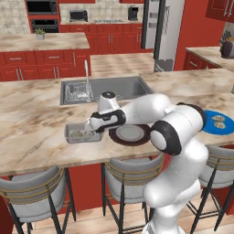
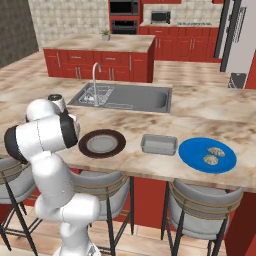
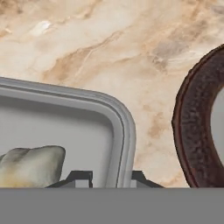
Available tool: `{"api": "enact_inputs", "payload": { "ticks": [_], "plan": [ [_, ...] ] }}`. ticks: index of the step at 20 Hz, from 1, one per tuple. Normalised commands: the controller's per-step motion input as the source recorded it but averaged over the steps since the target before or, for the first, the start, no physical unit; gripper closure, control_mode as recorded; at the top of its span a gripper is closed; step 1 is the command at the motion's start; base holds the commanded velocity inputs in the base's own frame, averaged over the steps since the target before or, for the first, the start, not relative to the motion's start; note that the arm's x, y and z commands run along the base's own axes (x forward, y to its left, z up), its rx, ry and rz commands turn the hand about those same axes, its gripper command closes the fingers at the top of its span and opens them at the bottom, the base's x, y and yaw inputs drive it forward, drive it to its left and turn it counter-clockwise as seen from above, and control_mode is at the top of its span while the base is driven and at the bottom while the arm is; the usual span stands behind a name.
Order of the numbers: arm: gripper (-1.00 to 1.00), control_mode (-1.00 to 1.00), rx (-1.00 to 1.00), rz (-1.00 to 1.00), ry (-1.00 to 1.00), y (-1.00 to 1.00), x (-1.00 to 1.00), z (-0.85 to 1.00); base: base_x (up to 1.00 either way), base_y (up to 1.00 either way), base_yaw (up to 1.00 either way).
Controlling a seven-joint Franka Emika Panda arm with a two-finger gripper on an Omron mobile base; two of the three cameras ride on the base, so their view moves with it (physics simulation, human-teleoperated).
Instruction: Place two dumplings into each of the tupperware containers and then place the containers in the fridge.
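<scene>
Brown plate [image 2: 102,143] & blue plate [image 2: 192,150] on counter [image 2: 210,107], sink [image 2: 145,97] behind.

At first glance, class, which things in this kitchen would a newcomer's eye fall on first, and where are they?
The white arm reaches left over the marble counter, its gripper closed on the rim of a grey tupperware container holding dumplings. Beside it lies a dark-brown plate, then an empty container and a blue plate with two dumplings.
</scene>
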Motion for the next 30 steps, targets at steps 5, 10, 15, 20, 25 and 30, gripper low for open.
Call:
{"api": "enact_inputs", "payload": {
  "ticks": [5,10,15,20,25,30],
  "plan": [
    [1.0,-1.0,0.12,-0.26,0.0,-0.58,-0.68,0.75,0.0,0.0,0.0],
    [1.0,-1.0,0.09,-0.35,0.01,-0.58,-0.56,0.73,0.0,0.0,0.0],
    [1.0,-1.0,0.0,-0.39,0.07,-0.42,-0.45,0.64,0.0,0.0,0.0],
    [1.0,-1.0,0.0,-0.42,0.07,-0.28,-0.68,0.51,0.0,0.0,0.0],
    [1.0,-1.0,0.01,-0.42,0.13,-0.5,-0.73,0.52,0.0,0.0,0.0],
    [1.0,-1.0,0.12,-0.39,0.16,-0.58,-0.7,0.67,0.0,0.0,0.0]
  ]
}}
